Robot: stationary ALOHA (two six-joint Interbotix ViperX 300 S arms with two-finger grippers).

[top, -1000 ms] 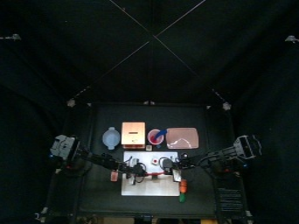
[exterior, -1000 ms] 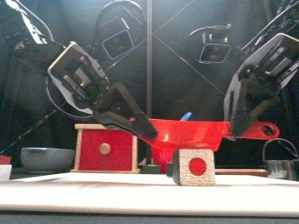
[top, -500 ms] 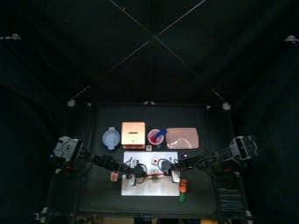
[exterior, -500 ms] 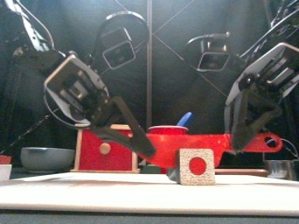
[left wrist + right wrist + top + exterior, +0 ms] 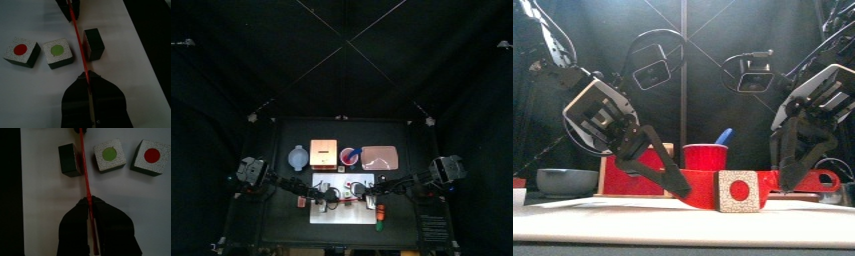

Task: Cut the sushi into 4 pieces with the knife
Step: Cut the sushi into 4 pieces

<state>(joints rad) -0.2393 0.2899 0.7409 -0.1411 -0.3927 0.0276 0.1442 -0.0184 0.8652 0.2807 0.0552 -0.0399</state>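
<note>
On the white cutting board [image 5: 342, 180] the sushi lies in three parts: a red-centred piece [image 5: 20, 51], a green-centred piece [image 5: 57, 52] and a dark block [image 5: 94, 44] on its side. A red knife [image 5: 77, 42] spans both grippers, seen edge-on. It runs along the dark block's side that faces the green-centred piece [image 5: 109, 155]. My left gripper [image 5: 89, 79] is shut on one end of the knife and my right gripper [image 5: 87, 203] on the other. In the front view the knife [image 5: 700, 190] hangs low behind the red-centred piece [image 5: 736, 191].
Behind the board stand a blue-grey bowl [image 5: 298, 156], the wooden box [image 5: 323, 152], a red cup [image 5: 707, 158] with a blue knife [image 5: 723, 135], and the pink tray [image 5: 380, 157]. Small toy foods lie off the board's left [image 5: 302, 201] and front right [image 5: 381, 214].
Both grippers have come down together with the red knife, from well above the sushi to the height of the pieces on the board. The dark block has turned slightly.
</note>
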